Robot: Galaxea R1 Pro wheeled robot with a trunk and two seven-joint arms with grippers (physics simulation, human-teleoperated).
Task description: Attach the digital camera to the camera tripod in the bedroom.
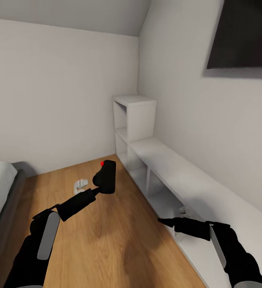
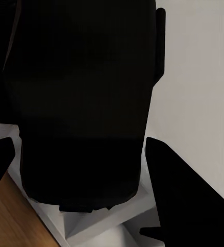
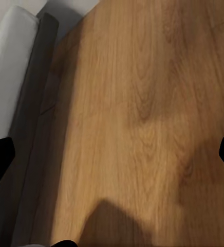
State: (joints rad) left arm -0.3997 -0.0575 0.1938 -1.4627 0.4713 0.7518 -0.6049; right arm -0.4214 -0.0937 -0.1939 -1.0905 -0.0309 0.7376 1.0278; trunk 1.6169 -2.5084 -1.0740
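My left gripper (image 1: 100, 186) is shut on the digital camera (image 1: 106, 176), a black boxy body with a red button on top, held above the wood floor mid-room. In the left wrist view the digital camera (image 2: 81, 103) sits dark between the two fingers (image 2: 181, 200). At the lower right, beside the low shelf, my right gripper (image 1: 164, 221) is open and holds nothing. In its wrist view the right gripper (image 3: 112, 157) looks down at bare floor, its fingertips far apart. The camera tripod is out of view. This is the bedroom, with white walls and a sloped ceiling.
A long low white shelf unit (image 1: 179, 176) with a taller cube end (image 1: 134, 116) runs along the right wall. The grey bed (image 1: 3, 188) with its white mattress stands at the left. A small white part of my left gripper shows against the floor. A black wall-mounted TV (image 1: 243, 32) sits high on the right.
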